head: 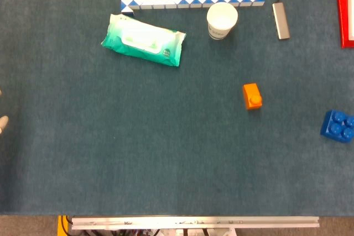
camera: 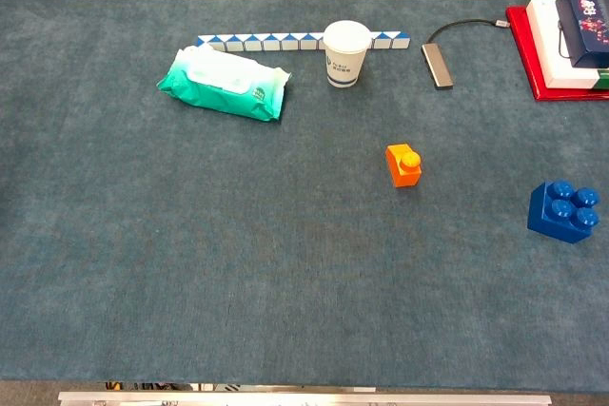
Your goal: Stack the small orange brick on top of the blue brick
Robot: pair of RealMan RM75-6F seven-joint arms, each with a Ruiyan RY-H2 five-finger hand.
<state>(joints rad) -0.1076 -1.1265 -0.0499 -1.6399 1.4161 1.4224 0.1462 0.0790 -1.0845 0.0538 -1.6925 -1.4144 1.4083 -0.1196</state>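
Observation:
The small orange brick [head: 252,96] [camera: 403,164] stands alone on the blue cloth, right of the table's middle, its single stud up. Further right and slightly nearer, close to the right edge, sits the blue brick [head: 338,125] [camera: 563,210], with nothing on it. Only a pale fingertip of my left hand [head: 3,123] pokes in at the far left edge of the head view, well away from both bricks; how the hand is posed is hidden. My right hand shows in neither view.
A green wet-wipes pack [camera: 223,82] lies at the back left. Behind it runs a blue-and-white puzzle snake [camera: 276,42], with a white paper cup [camera: 345,54] in front. A grey USB hub with cable [camera: 438,65] and stacked boxes on a red tray [camera: 561,40] sit back right.

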